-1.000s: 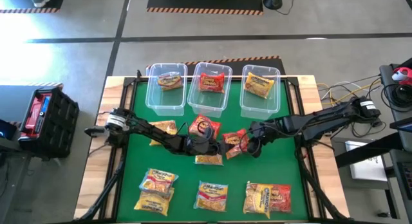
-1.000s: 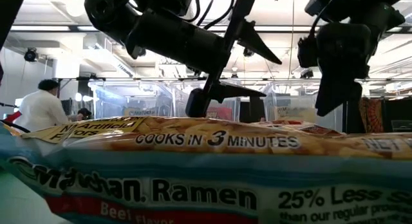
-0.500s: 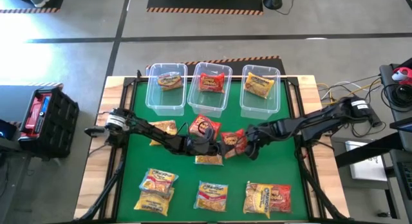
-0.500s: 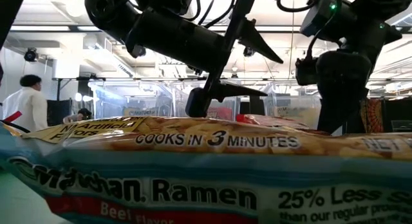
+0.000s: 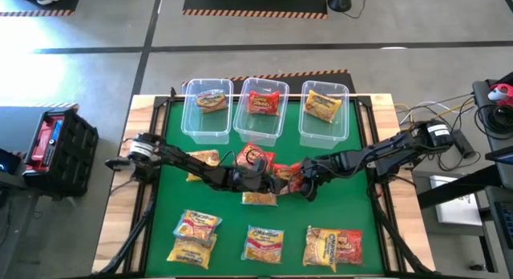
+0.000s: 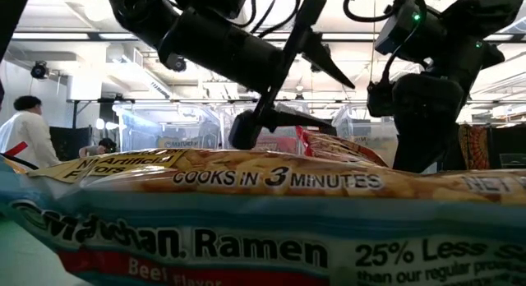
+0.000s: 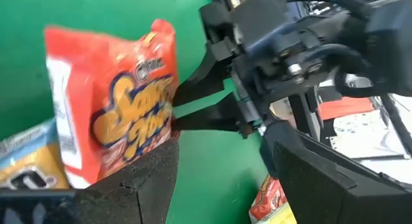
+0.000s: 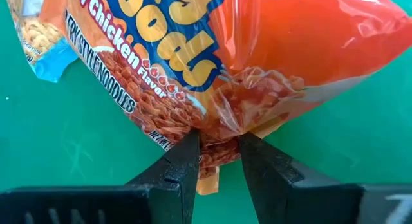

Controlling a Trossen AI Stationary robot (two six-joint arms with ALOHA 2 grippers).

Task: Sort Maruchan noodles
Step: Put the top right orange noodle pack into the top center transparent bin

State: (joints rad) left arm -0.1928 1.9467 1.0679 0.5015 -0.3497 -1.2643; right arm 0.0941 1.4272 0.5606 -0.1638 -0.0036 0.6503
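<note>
**Right gripper pinching the edge of a red noodle packet at mid-table**

The right gripper (image 8: pixel 217 161) is reaching in from the right side of the green table mat (image 5: pixel 160 231) and is sitting at the middle of the table. In the right wrist view its two dark fingers (image 8: pixel 179 165) are drawn close together and are nipping the crimped edge of a red-orange spicy chicken packet (image 8: pixel 212 63). Only a narrow gap is showing between the tips, and it is filled by bunched plastic. In the high view the same packet (image 5: pixel 290 175) is lying just beside the gripper (image 5: pixel 308 183).

The left gripper (image 5: pixel 258 180) is stretching in from the left edge and is hovering just left of that packet. In the left wrist view its fingers (image 7: pixel 145 179) are standing spread apart, gripping nothing, while the red packet (image 7: pixel 112 114) and the right gripper (image 7: pixel 206 111) are showing just beyond them.

Another red packet (image 5: pixel 254 158) is lying just behind the left gripper, a yellow one (image 5: pixel 260 199) is lying under it, and one more (image 5: pixel 203 159) is sitting under the left arm.

Three clear bins are standing along the far edge: the left bin (image 5: pixel 189 119) is holding a brownish packet, the middle bin (image 5: pixel 240 119) a red one, and the right bin (image 5: pixel 341 123) a yellow one.

Along the near edge, more packets are waiting: a pair at the left (image 5: pixel 195 233), one in the centre (image 5: pixel 263 244), and a yellow and a red one at the right (image 5: pixel 333 247). In the low view a beef-flavour packet (image 6: pixel 246 228) is filling the foreground.
</note>
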